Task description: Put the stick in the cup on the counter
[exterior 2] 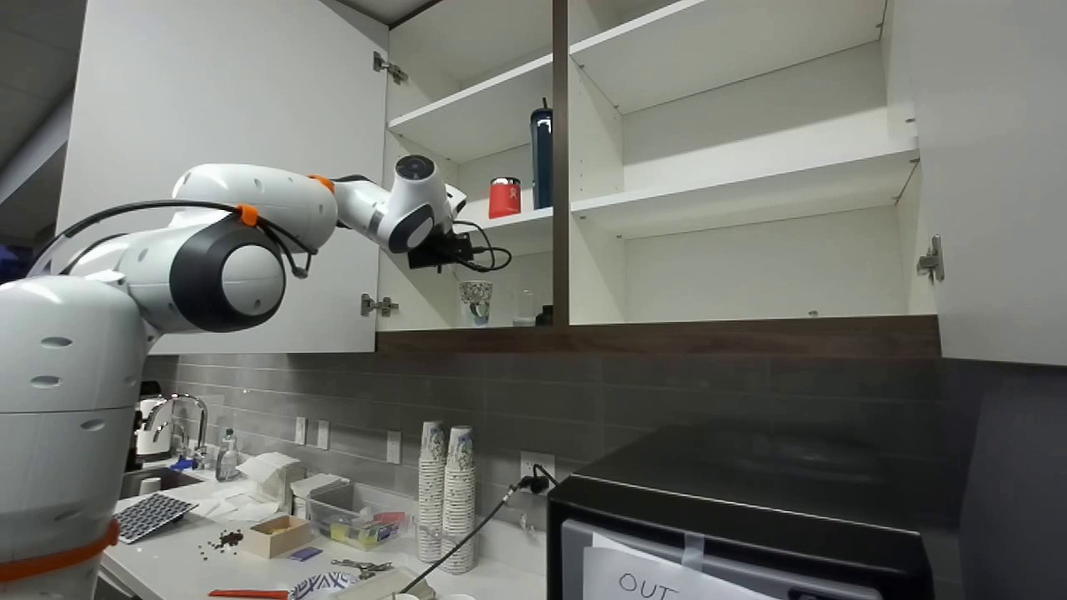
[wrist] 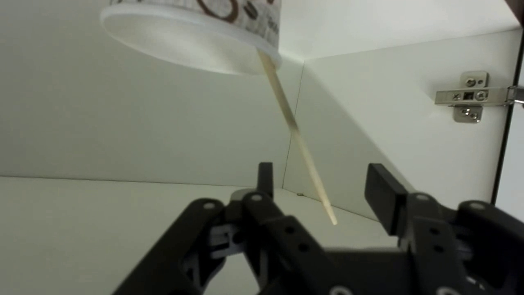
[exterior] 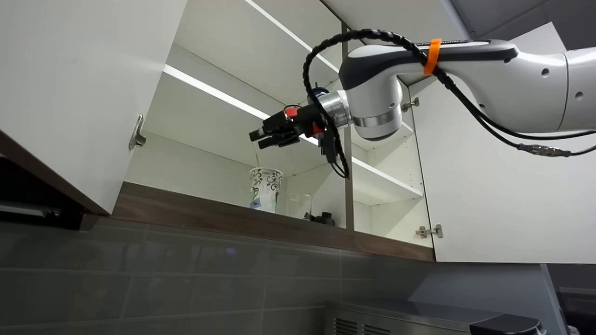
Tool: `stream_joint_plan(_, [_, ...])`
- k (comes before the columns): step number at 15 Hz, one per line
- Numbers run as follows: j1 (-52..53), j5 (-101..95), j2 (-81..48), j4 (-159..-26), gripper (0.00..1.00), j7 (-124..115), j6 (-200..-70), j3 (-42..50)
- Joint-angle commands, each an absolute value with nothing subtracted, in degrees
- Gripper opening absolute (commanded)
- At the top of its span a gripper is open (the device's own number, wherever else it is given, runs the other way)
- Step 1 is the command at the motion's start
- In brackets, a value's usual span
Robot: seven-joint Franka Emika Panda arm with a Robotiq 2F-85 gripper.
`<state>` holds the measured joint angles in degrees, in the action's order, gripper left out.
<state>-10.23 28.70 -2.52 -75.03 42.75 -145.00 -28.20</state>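
The stick [wrist: 299, 141] is leaning out of the cup [wrist: 196, 37], top left of the wrist frame. The gripper [wrist: 323, 186] is standing spread at lower right, the stick's free end showing between its fingers. In an exterior view, the cup is standing in the cabinet [exterior: 209, 214], mid-frame.

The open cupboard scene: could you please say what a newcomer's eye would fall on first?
The white robot arm, stretched toward the cupboard in both exterior views, probably comes first. In the wrist view, a stick leans out of a patterned cup, its end showing within the open pincer. Higher up in an exterior view, a red cup stands beside a dark bottle.
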Motion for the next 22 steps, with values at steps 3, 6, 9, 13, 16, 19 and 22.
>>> stream_joint_plan(3, [-10.11, 30.72, -3.20, -75.84, 0.55, 45.81, -147.36, -28.60])
stream_joint_plan(6, [-10.01, 30.94, -4.07, -75.54, 0.37, 47.05, -149.07, -28.92])
stream_joint_plan(9, [-9.91, 31.56, -5.05, -75.29, 0.14, 48.30, -150.80, -29.39])
stream_joint_plan(13, [-9.85, 31.99, -5.93, -74.87, 0.01, 49.73, -152.47, -29.81])
stream_joint_plan(16, [-9.97, 31.97, -5.96, -74.40, 0.02, 51.62, -154.15, -29.87])
stream_joint_plan(19, [-9.91, 31.95, -5.97, -73.91, 0.02, 52.47, -154.43, -29.99])
stream_joint_plan(22, [-9.87, 31.71, -6.12, -74.03, 0.02, 52.66, -155.27, -30.07])
